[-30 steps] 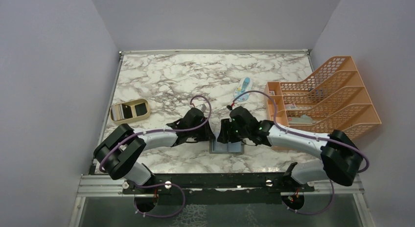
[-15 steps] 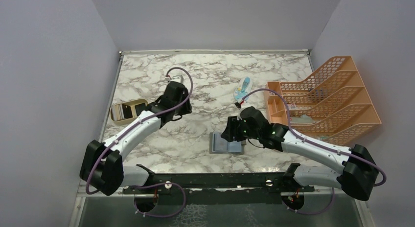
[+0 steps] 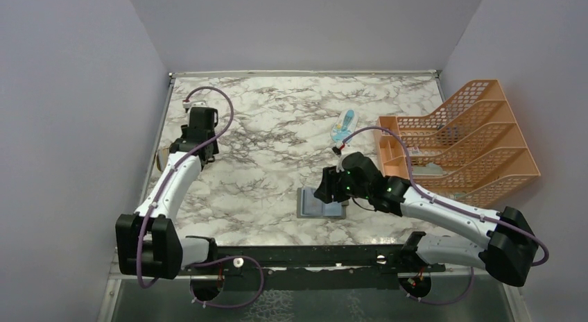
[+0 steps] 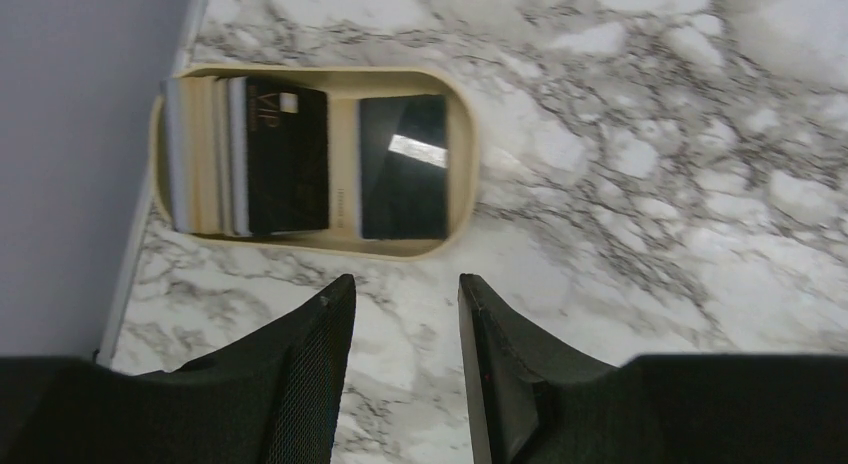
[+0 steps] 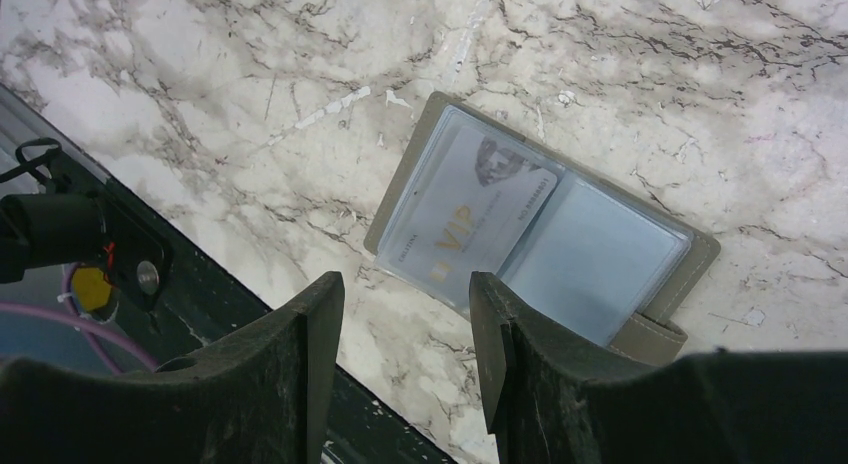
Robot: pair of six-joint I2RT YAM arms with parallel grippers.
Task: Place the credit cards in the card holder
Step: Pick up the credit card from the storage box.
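Observation:
The grey card holder (image 5: 640, 324) lies open on the marble near the front edge. A pale credit card (image 5: 465, 219) printed "VIP" sits in its left pocket, and the right pocket (image 5: 590, 259) looks empty. My right gripper (image 5: 405, 284) hovers open above the holder, with nothing between its fingers. Far left, several more credit cards (image 4: 250, 154) stand stacked in one compartment of a tan oval tray (image 4: 462, 174), and a black card (image 4: 402, 167) lies in the other. My left gripper (image 4: 403, 289) is open and empty, just short of the tray.
An orange mesh file rack (image 3: 461, 138) stands at the right edge, with a blue-and-white packet (image 3: 343, 125) on the marble beside it. The tray lies against the left wall (image 4: 80, 134). A black rail (image 5: 120, 254) runs along the table's front edge.
My left arm swung from beside the card holder out to the far left, over the tray, and its jaws opened. My right gripper drew back slightly and opened a little wider.

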